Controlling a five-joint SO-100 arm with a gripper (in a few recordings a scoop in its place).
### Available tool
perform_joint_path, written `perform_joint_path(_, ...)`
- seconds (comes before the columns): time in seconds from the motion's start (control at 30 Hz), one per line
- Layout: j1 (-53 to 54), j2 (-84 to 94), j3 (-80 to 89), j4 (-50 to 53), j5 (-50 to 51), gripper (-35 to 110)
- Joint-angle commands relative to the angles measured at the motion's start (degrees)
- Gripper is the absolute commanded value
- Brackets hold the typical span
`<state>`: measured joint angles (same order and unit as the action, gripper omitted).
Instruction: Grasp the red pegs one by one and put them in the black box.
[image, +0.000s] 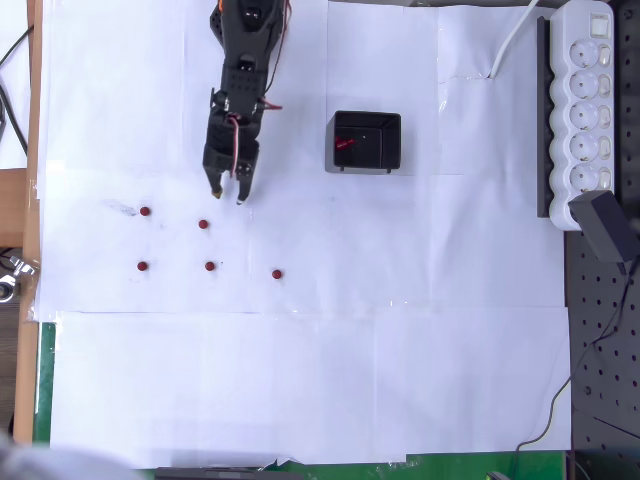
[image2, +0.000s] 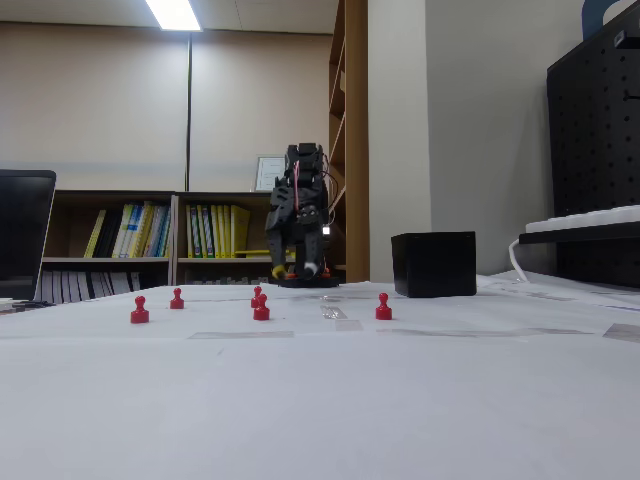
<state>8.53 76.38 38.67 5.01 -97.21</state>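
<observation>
While five red pegs (image: 203, 225) stand loose on worktop (image: 400, 350), between picks: fingers (image: 229, 197) slightly parted, empty, near nearest peg. Black box (image: 364, 141) well right. Next: descend, straddle peg.

Five pegs (image: 203, 225) left of the box (image: 364, 142) (overhead view), one inside it

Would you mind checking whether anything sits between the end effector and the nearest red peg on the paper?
Nothing visible does. In the overhead view the end effector points down at bare white paper, and the nearest red peg stands just below and to the left of its tips, with only paper between. The black box sits off to the right.
</observation>
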Motion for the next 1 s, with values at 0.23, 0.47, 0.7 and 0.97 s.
perform_joint_path(0.23,4.0,10.1,5.4,-10.2,0.7,12)
perform_joint_path(0.47,4.9,15.5,8.3,-14.4,1.4,12)
perform_joint_path(0.7,5.5,20.0,11.9,-16.9,2.9,12)
perform_joint_path(0.97,5.8,22.8,12.8,-19.5,3.8,12)
